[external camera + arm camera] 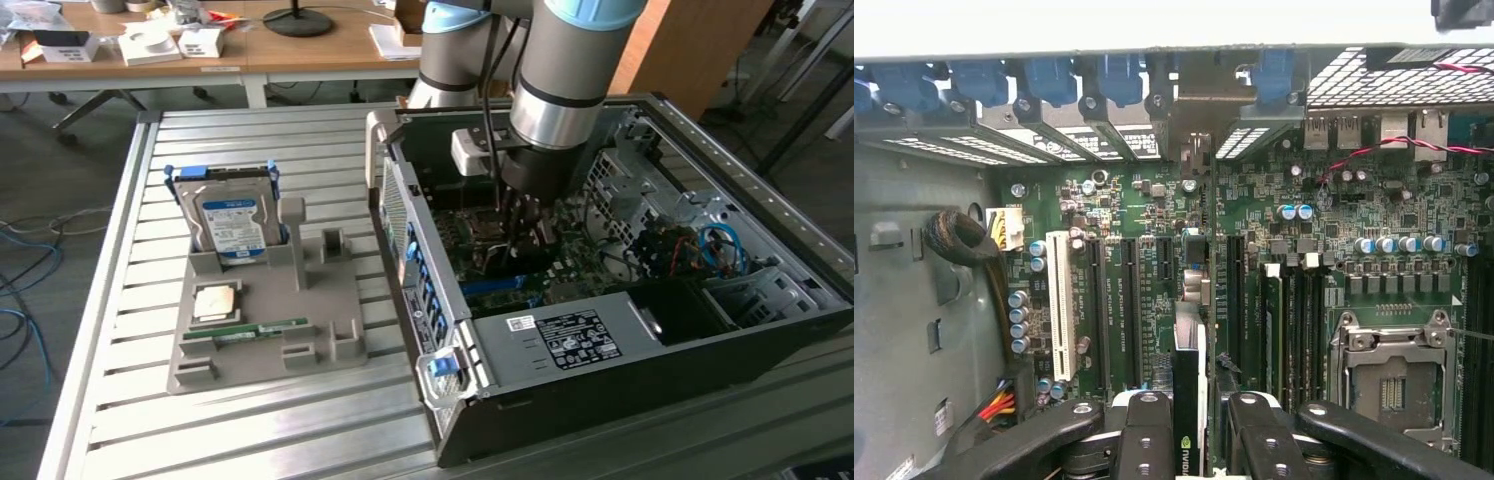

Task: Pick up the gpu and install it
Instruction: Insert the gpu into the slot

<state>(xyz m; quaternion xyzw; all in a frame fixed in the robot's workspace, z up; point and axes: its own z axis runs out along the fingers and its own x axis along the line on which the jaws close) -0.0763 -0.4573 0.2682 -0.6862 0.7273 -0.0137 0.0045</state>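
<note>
The gpu is a thin dark card seen edge-on, standing upright over the motherboard among the black expansion slots. Its metal bracket end reaches the rear slot openings of the case. My gripper is shut on the card's near edge, one black finger on each side of it. In the exterior view my gripper reaches down into the open computer case, with the gpu a dark shape beneath it. Whether the card sits fully in a slot I cannot tell.
A white slot, a cable bundle and the CPU socket flank the card. On the slatted table, a grey holder carries a silver hard drive, a green memory stick and a small square chip.
</note>
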